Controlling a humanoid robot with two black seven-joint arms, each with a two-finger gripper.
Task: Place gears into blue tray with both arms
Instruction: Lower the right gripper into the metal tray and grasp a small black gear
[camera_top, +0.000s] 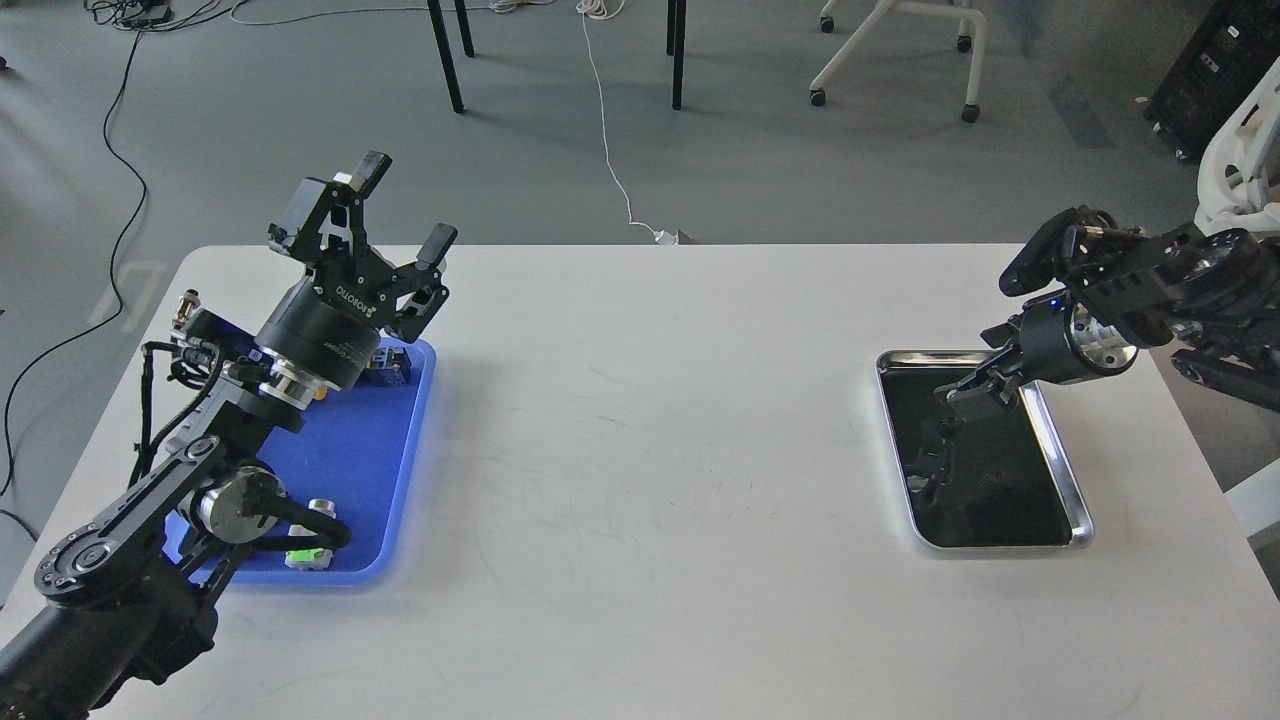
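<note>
White tabletop (640, 450), two trays: your right gripper (968, 398), fingers indistinguishable, dips over the metal-rimmed tray (1060, 440), a faint gear (990, 481) at its 5 o'clock. Left gripper (400, 215) spread wide above the blue tray (400, 440), well apart at 9 o'clock.

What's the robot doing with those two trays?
It is sorting small parts. The right gripper reaches down over the metal-rimmed dark tray, where small gears seem to lie, too tiny and dark to count. Whether its fingers are open or shut cannot be told. The left gripper is open and holds nothing, raised above the far end of the blue tray, which already has a few small parts in it. Both trays sit on a white table.
</note>
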